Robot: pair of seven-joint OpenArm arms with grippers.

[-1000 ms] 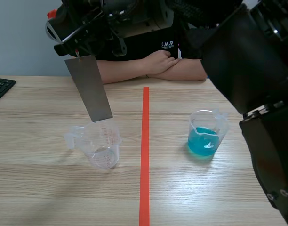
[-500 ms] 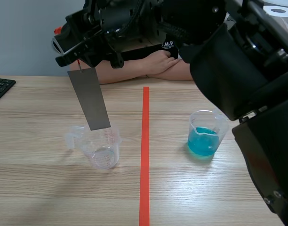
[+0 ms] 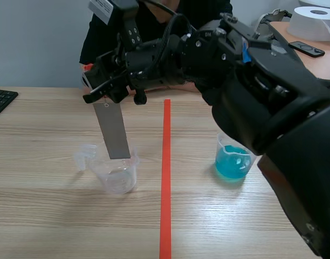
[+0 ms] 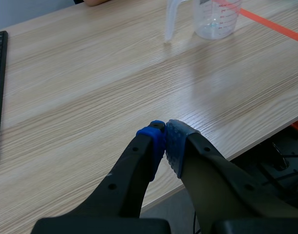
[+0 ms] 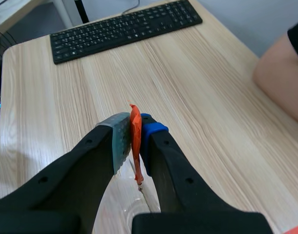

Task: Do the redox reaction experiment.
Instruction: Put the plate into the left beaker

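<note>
The right hand [image 3: 103,96] comes in from the right, goes way past the red tape line [image 3: 166,162] & hangs over the left half of the table [image 3: 41,124]. It is closed tight on a small orange tab [image 5: 135,130], w/ a pad on each side of it. The grey metal strip [image 3: 114,132] hangs from that tab.

Main thing: the strip is right under the hand. Its long side runs up & down and leans just a bit. Its low end is at the mouth of the clear cup [image 3: 119,172]. Can't tell if the tip is inside yet or just behind the rim. The clear cup looks empty. So I think the next move is prob. straight down, no big side move. The hand should go slow, b/c a swinging strip could bump the rim & tip the light cup.

The blue cup [image 3: 232,159] w/ blue water sits on the other side of the tape, well apart from the strip.

The left hand [image 4: 164,141] is closed on nothing, low over the near edge of the table. The clear cup is far ahead of it. So the right arm is the one doing the job now; the left one just waits, I think.
</note>
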